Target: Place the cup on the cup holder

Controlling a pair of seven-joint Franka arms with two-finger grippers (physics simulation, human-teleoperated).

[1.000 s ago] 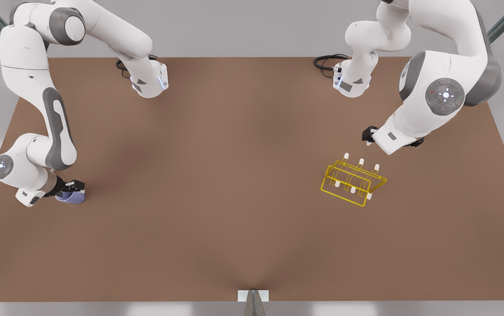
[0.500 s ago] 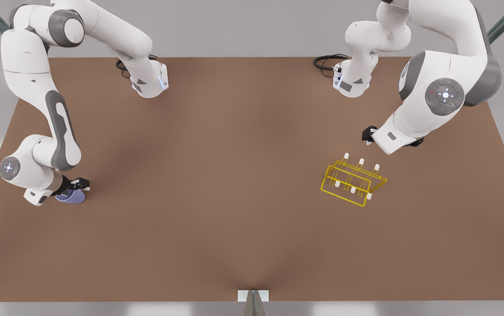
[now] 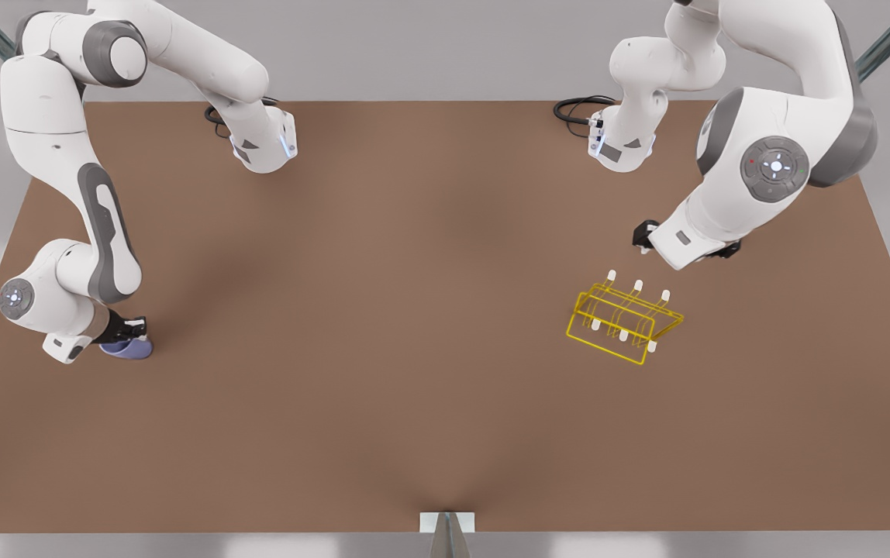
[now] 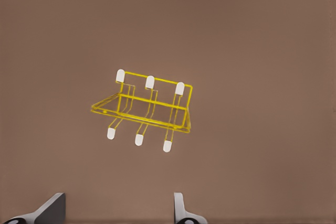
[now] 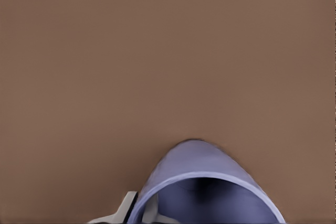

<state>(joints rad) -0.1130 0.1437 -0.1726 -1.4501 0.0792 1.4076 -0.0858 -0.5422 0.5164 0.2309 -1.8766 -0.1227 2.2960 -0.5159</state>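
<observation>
Cup (image 3: 129, 349) sits on the table (image 3: 414, 325) at the front view's left, rim gripped by the right gripper (image 3: 129, 332): one finger inside the wall, one outside, closed on it since a second ago, when the jaws were still settling over it. Grasp looks made; lift and carry not yet begun. Cup holder (image 3: 623, 322) stands well apart, at the front view's right. Left gripper (image 4: 118, 211) hovers above it, fingers spread wide, and has drifted slightly.

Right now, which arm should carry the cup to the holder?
Likely right: the right gripper is at the cup, one finger inside the rim. The left gripper waits open above the holder.
</observation>
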